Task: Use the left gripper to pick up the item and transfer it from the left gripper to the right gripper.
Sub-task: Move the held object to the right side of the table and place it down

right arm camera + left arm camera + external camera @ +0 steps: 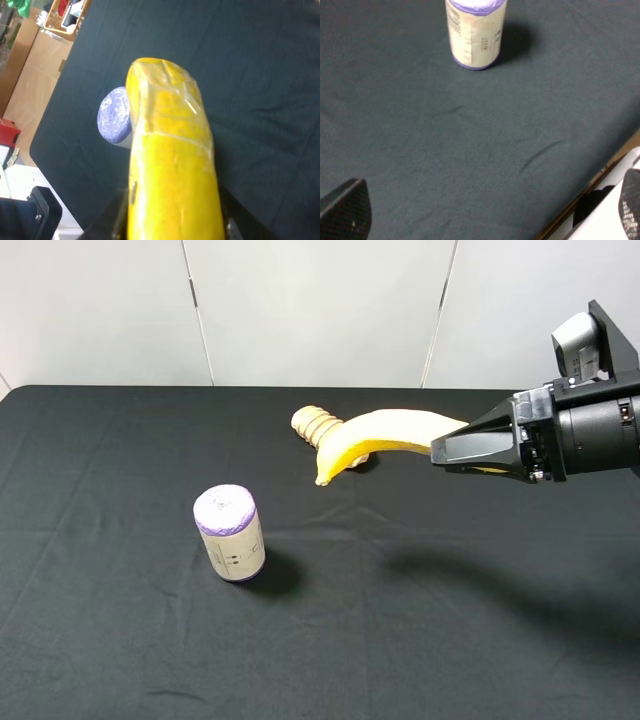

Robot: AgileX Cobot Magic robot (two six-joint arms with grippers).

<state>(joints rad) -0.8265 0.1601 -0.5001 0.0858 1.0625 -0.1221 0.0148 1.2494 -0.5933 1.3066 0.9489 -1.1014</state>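
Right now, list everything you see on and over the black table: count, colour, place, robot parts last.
curved yellow banana: one, yellow, one end clamped in the right gripper, overlapping the loaf in the high view.
ridged tan bread loaf: one, tan, far middle of the table, partly behind the banana.
purple-topped cylinder: one, cream with purple top, upright, left of centre.
black tablecloth: one, black, covering the table.
right gripper: one, black, reaching in from the right.
left gripper: one, black, fingers wide apart, empty, seen only in its wrist view.
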